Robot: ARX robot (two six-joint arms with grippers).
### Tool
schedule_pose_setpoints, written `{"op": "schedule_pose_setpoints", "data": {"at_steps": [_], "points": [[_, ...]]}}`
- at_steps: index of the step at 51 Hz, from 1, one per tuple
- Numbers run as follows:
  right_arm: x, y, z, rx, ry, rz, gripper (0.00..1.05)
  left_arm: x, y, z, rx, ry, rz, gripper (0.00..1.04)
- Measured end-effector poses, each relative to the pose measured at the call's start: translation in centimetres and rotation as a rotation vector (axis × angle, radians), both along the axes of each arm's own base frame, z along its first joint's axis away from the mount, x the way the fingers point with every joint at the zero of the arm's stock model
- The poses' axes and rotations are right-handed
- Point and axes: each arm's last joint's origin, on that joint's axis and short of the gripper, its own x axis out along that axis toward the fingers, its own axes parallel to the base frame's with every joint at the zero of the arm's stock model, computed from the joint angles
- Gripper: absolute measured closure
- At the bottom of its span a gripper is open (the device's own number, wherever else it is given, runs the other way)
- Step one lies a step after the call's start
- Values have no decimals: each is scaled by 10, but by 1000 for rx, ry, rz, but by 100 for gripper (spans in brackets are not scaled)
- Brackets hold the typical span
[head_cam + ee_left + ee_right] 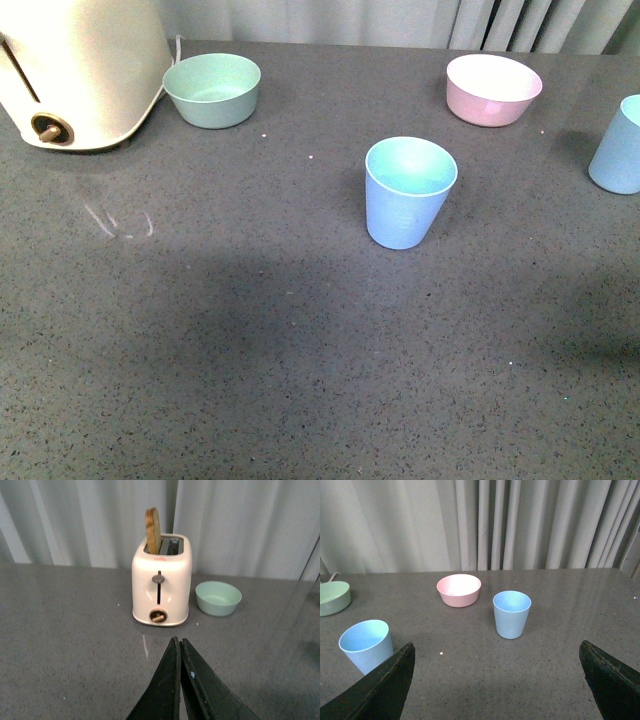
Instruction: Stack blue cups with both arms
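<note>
Centre cup [410, 192] and second cup [620, 145] stand upright and well apart, neither one held.
The centre cup is mid-table in front of the pink bowl [493, 88], and the second cup is at the right edge of the front view. Both are light blue, without handle, narrower at the base and empty, so one should drop into the other. The right gripper [496, 650] is spread wide and faces both cups, probably to take one. The left gripper [179, 680] has its fingers pressed together, empty, and points at the toaster [161, 587].
</note>
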Motion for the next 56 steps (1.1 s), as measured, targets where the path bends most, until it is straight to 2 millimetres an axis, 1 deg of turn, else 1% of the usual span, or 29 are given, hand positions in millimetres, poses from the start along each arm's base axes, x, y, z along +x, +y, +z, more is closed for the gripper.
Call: {"op": "schedule_pose_setpoints", "data": {"at_steps": [14, 16, 20, 24, 27, 29, 33, 34, 37, 38, 39, 42, 43, 44, 45, 47, 48, 51, 56], "points": [[0, 0, 0, 0, 0, 0, 9, -1, 0, 1, 0, -14, 0, 103], [0, 0, 0, 0, 0, 0, 9, -1, 0, 1, 0, -14, 0, 100], [0, 0, 0, 0, 0, 0, 9, -1, 0, 1, 0, -14, 0, 84], [0, 0, -1, 15, 26, -4, 9, -1, 0, 1, 0, -14, 0, 73], [3, -3, -2, 71, 201, -7, 9, -1, 0, 1, 0, -14, 0, 63], [10, -6, -1, 93, 278, -18, 9, -1, 0, 1, 0, -14, 0, 56], [29, -17, 10, 100, 319, -27, 9, -1, 0, 1, 0, -14, 0, 41], [33, -19, 12, 95, 318, -31, 9, -1, 0, 1, 0, -14, 0, 40], [54, -29, 24, 43, 311, -28, 9, -1, 0, 1, 0, -14, 0, 29], [63, -33, 28, 25, 312, -25, 9, -1, 0, 1, 0, -14, 0, 26], [76, -38, 33, -6, 315, -23, 9, -1, 0, 1, 0, -14, 0, 20], [110, -49, 38, -73, 350, -26, 9, -1, 0, 1, 0, -14, 0, 8], [126, -53, 37, -105, 383, -15, 9, -1, 0, 1, 3, -14, 0, 7], [136, -56, 35, -114, 408, -3, 9, -1, 0, 1, 2, -14, 0, 8], [150, -58, 32, -131, 449, 14, 9, -1, 0, 1, 2, -14, 0, 10], [167, -61, 23, -146, 510, 35, 9, -1, 0, 1, 2, -14, 0, 9], [181, -62, 20, -166, 545, 55, 9, -1, 0, 1, 2, -14, 0, 9], [206, -62, 8, -196, 628, 100, 9, -1, 0, 1, 2, -14, 0, 9], [230, -59, 3, -230, 671, 128, 9, -1, 0, 1, 2, -14, 0, 9]]}}
